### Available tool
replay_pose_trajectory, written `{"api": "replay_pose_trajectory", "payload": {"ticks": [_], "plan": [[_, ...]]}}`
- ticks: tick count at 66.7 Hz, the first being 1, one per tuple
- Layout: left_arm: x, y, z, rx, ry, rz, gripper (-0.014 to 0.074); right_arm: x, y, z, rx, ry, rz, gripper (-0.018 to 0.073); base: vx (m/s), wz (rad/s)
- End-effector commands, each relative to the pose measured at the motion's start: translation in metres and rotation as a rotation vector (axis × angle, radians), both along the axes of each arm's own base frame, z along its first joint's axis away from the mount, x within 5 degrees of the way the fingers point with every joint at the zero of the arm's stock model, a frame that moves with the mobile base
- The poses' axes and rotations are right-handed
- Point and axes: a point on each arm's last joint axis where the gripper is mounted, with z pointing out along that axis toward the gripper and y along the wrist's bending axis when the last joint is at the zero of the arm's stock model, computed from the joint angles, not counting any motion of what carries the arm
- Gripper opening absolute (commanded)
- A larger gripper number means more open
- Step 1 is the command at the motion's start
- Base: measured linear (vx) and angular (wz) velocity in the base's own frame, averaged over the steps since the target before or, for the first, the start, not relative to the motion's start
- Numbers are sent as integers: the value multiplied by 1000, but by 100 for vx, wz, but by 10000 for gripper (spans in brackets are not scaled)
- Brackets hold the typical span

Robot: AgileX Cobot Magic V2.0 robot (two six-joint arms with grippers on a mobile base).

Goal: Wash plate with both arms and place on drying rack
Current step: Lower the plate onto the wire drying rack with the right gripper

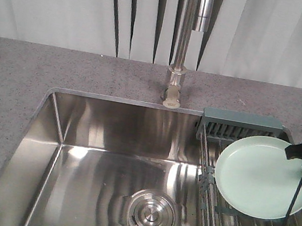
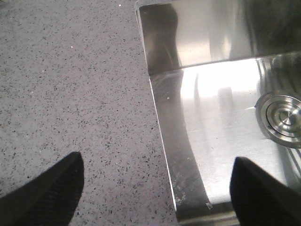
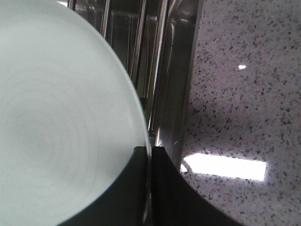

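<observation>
Right tool [image 3: 149, 154]: jaws nearly closed, pinching the rim of the plate [image 3: 56, 117] (mint-green, plain). The plate extends left of the tool over the drying rack [image 1: 240, 127] rods; contact unclear. Left tool [image 2: 155, 197]: spread wide, holding nothing, above the desk [image 2: 70, 84] and sink [image 2: 211, 108] edge.

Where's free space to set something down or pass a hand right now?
Free: counter left of the sink, and the sink floor between its left wall and the drain. The counter behind the sink is bare either side of the faucet. Crowded: the rack, where the right tool clamps the plate.
</observation>
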Motion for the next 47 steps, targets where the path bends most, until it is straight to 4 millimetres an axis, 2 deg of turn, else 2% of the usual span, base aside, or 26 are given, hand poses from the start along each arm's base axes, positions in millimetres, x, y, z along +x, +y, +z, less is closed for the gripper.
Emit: {"api": "replay_pose_trajectory", "payload": {"ticks": [1,11,21,25,32,42,47], "plan": [[3,-1,12,-26,-80,10,590,6,-4,10,-21,-74,4,8,0,0],[3,-1,12,-26,-80,10,590,11,-5,-1,-10,-50,-16,65,0,0],[3,-1,12,-26,-80,10,590,9,-3,4,5,-65,-24,184,0,0],[3,-1,12,-26,-80,10,590,6,1,13,15,-87,-22,243,0,0],[3,-1,12,-26,-80,10,590,-3,13,39,6,-176,9,309,0,0],[3,-1,12,-26,-80,10,590,-25,39,72,-2,-321,67,321,0,0],[3,-1,12,-26,-80,10,590,-39,51,77,-8,-381,90,319,0,0]]}}
